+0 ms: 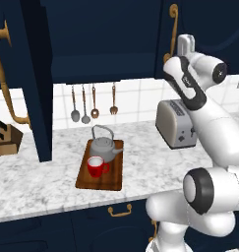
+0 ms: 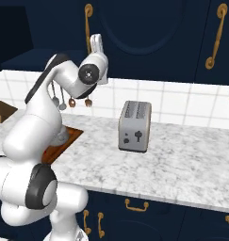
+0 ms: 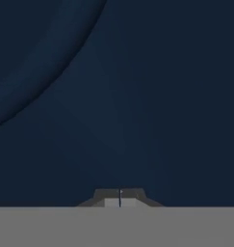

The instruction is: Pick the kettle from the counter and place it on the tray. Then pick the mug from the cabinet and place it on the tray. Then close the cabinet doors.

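Kettle [image 1: 103, 146] and mug [image 1: 96, 166] are both sitting on the tray [image 1: 101, 183], the kettle at the far end and the mug just in front of it, on the counter [image 1: 42, 182]. That is leaving the cabinet doors as the step in hand.

In the left base view the left door [image 1: 30, 83] is standing swung out toward the room, its brass handle [image 1: 4, 83] facing outward, and the cabinet [image 1: 101, 39] behind it is showing a dark open interior. The right door [image 2: 149, 33] is looking close to flush with the cabinet front, though I cannot tell whether it is fully shut.

The gripper [image 3: 120, 198] is raised high against that right door, and its jaws are pressed together with nothing between them. The hand view is showing navy panel very near the fingertips.

To do this well, the closed jaws should be pushing flat on the panel, away from the hinge side, and pressing steadily until the door seats. The arm will then be needing to reach round the outer face of the left door and sweep it closed, keeping high above the tray so the kettle handle is not being clipped.
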